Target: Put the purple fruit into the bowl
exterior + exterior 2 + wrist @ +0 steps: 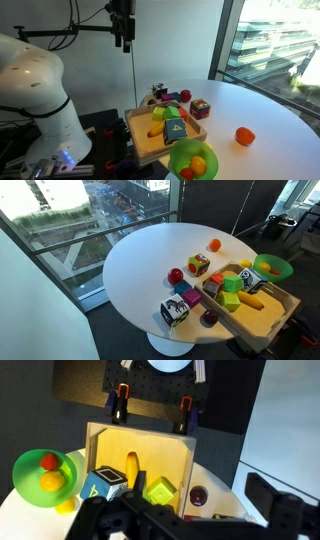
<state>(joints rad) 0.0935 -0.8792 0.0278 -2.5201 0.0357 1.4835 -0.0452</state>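
Observation:
The purple fruit [198, 495] is small and dark. It lies on the white table just outside the wooden tray's edge, and it also shows in an exterior view [209, 318]. The lime-green bowl [180, 152] stands at the tray's other end and holds a red and a yellow-orange fruit; it shows in the other two views as well [258, 262] [22, 485]. My gripper [122, 40] hangs high above the table, open and empty. In the wrist view its fingers [180, 505] frame the tray and the purple fruit far below.
The light wooden tray [137, 132] [262, 320] holds green and blue blocks and a yellow piece. An orange fruit [244, 136], a red fruit [177, 276], a coloured cube [198, 265] and a patterned cube [175, 310] lie on the round white table [140, 270]. Windows are nearby.

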